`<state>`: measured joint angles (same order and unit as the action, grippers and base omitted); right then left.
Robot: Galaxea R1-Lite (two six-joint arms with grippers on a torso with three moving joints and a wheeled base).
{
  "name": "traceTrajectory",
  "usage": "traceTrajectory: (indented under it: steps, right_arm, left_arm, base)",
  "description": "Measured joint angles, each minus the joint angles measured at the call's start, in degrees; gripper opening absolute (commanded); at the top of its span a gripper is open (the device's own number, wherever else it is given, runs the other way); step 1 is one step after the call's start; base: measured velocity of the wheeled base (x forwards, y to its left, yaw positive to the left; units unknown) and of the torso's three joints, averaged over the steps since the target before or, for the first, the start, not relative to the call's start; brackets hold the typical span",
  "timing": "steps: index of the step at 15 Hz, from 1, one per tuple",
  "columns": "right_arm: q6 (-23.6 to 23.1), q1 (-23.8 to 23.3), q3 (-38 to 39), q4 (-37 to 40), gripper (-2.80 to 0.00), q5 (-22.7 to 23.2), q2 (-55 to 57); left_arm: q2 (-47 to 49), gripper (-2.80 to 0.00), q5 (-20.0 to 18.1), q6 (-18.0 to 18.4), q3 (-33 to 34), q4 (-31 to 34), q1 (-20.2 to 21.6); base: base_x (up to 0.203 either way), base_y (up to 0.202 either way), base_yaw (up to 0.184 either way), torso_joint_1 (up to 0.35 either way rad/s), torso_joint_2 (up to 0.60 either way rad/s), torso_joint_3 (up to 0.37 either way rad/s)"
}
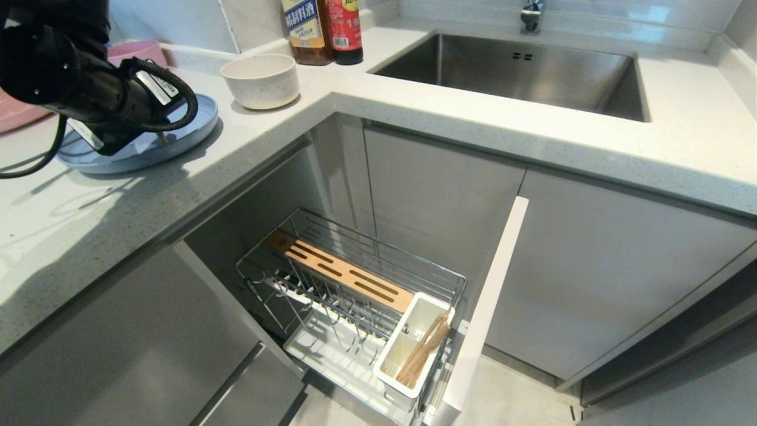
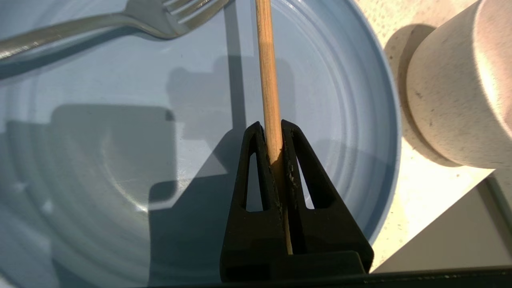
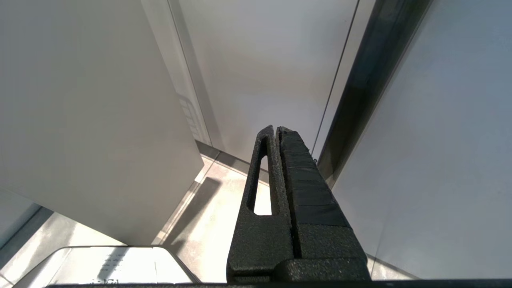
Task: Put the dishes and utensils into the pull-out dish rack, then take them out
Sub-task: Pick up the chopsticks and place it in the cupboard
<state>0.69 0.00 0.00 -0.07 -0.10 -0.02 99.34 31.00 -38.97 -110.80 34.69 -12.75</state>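
So my left pincer [image 2: 273,127] is clamped tight on a single chopstick [image 2: 267,72], over the pale blue plate [image 2: 100,168] on the counter [image 1: 89,231]. On that plate, the fork [image 2: 80,24] lies up around 11 o'clock from my fingertips, not touching the stick. The cream bowl [image 2: 460,88] sits just off the plate's rim at about 2 o'clock.

Pretty sure this is the loading half: some chopsticks [image 1: 423,349] are already leaning in the white utensil cup [image 1: 393,361] down in the pull-out rack [image 1: 355,296], and the plate, bowl and fork aren't loaded yet. The wire slots and drip tray look bare otherwise.

Next move, I reckon: lift the stick straight off the plate without knocking the fork, swing down toward 5 o'clock in the head view, and drop it tip-first into the cup.

My right pincer [image 3: 277,130] is parked down by the cabinet fronts, fingers pressed together on nothing.
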Motion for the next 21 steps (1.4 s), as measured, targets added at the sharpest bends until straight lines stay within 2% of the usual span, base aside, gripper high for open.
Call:
traceTrajectory:
  steps: [7, 12, 15, 17, 21]
  right_arm:
    - [0.0, 0.0, 0.0, 0.0, -2.8, 0.0, 0.0]
    - [0.0, 0.0, 0.0, 0.0, -2.8, 0.0, 0.0]
    - [0.0, 0.0, 0.0, 0.0, -2.8, 0.0, 0.0]
    - [0.0, 0.0, 0.0, 0.0, -2.8, 0.0, 0.0]
    - [0.0, 0.0, 0.0, 0.0, -2.8, 0.0, 0.0]
  left_arm:
    - [-4.9, -2.8, 0.3, 0.1, 0.0, -0.6, 0.0]
    - [-11.9, -2.8, -5.4, -0.6, 0.1, -0.7, -2.5]
    - [-16.6, -2.8, -13.8, -2.4, 0.9, -0.4, -7.7]
    - [-19.4, -2.8, -18.3, -2.6, 2.7, -0.2, -13.0]
    - [-22.9, -2.8, -21.0, -2.6, 7.4, 0.0, -28.1]
  base:
    - [0.0, 0.0, 0.0, 0.0, 0.0, 0.0]
    - [0.0, 0.0, 0.0, 0.0, 0.0, 0.0]
    - [0.0, 0.0, 0.0, 0.0, 0.0, 0.0]
    - [0.0, 0.0, 0.0, 0.0, 0.0, 0.0]
    - [0.0, 0.0, 0.0, 0.0, 0.0, 0.0]
